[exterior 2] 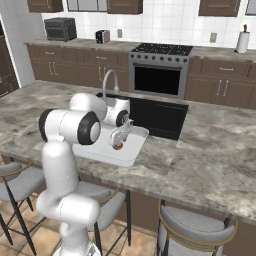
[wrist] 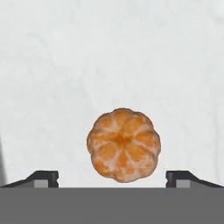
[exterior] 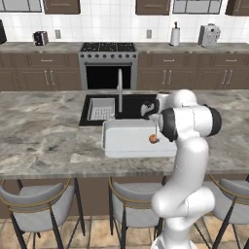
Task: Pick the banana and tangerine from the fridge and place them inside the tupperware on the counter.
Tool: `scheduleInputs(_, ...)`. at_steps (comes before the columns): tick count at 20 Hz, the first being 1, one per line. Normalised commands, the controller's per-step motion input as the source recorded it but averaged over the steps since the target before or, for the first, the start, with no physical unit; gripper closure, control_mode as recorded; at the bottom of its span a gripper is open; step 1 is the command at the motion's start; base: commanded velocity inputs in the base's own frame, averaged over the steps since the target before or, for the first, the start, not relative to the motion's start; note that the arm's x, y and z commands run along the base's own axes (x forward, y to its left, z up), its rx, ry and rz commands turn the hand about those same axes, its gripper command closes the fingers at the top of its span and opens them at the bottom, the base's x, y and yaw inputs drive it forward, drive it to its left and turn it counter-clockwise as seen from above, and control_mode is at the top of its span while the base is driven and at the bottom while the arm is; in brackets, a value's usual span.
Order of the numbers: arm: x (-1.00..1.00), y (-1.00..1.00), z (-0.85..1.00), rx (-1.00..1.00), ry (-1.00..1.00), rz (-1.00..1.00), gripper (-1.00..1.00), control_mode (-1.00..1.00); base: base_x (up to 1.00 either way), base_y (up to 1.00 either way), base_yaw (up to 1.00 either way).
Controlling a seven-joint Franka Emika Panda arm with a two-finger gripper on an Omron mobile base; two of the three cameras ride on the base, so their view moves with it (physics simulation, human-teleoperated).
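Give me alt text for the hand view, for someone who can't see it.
A tangerine lies on the white floor of the tupperware, seen from straight above. The two dark fingers stand wide apart at the bottom, one on each side of the fruit, not touching it.

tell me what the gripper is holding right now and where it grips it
Nothing is held. The gripper stands open, its fingertips wide of the tangerine, which lies free on the tupperware floor.

bare white floor rings the tangerine (wrist: 124, 145) (tupperware (exterior: 121, 141)); faucet (exterior: 119, 90) rises just behind.
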Motion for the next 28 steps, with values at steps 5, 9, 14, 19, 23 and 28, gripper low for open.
scheduleInputs(5,-0.03,0.0,0.68,0.0,-0.01,-0.38,-1.0,-1.0,0.0,0.0,0.0)
scheduleInputs(9,-0.28,0.0,0.52,0.0,-0.04,-0.56,-1.0,-1.0,0.0,0.0,0.0)
scheduleInputs(14,-0.46,0.0,0.48,0.07,-0.11,-0.63,-1.0,-1.0,0.0,0.0,0.0)
scheduleInputs(19,-0.79,0.02,0.42,0.11,-0.4,-0.64,-1.0,-1.0,0.0,0.0,0.0)
scheduleInputs(23,-0.79,0.0,0.61,0.06,-0.47,-0.6,-1.0,-1.0,0.0,0.0,0.0)
scheduleInputs(28,-0.75,0.0,0.68,0.01,-0.49,-0.61,-1.0,-1.0,0.0,0.0,0.0)
